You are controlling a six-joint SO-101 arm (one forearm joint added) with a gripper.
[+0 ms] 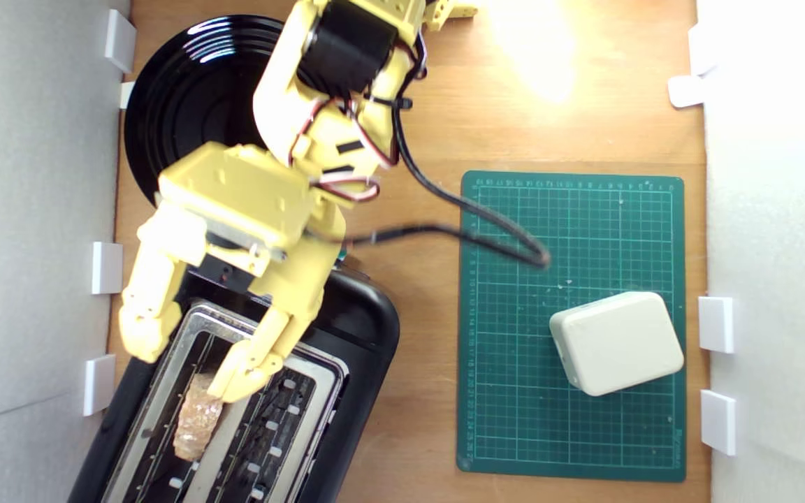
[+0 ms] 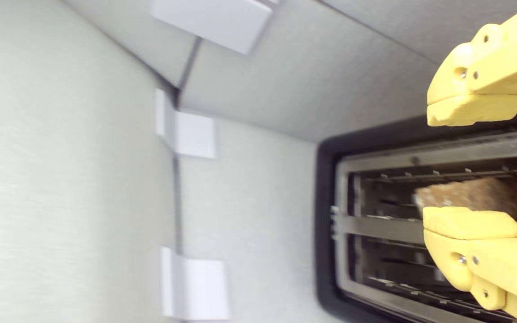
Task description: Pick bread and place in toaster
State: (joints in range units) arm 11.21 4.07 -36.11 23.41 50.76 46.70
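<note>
Exterior view
Arm: yellow, reaches down from the top of the frame over the plate (image 1: 165, 112) to the toaster (image 1: 367, 335).
Gripper (image 1: 196, 363): above the toaster's silver top; jaws spread wide, holding nothing.
Fingers: one past the toaster's edge on the exterior view's left, the other's tip over the near end of the bread (image 1: 196, 419).
Bread: lying in the slot nearer the exterior view's left, tan crumb showing above the slot.
Toaster: black, tilted, at the lower left of this view; second slot empty.
Mat (image 1: 570, 433): green, gridded, on the wooden table (image 1: 416, 447), at the exterior view's right.
Box (image 1: 615, 342): white, rounded, on the mat.
Cable (image 1: 444, 202): black, loops from the arm onto the mat.

Wrist view
Gripper (image 2: 471, 168): jaws well apart, a clear gap between them.
Bread (image 2: 474, 193): blurred, in one slot, between the fingertips.
Toaster (image 2: 326, 188): black rim and metal top seen from above.
Wall (image 2: 61, 179): pale grey panels with white clips.
</note>
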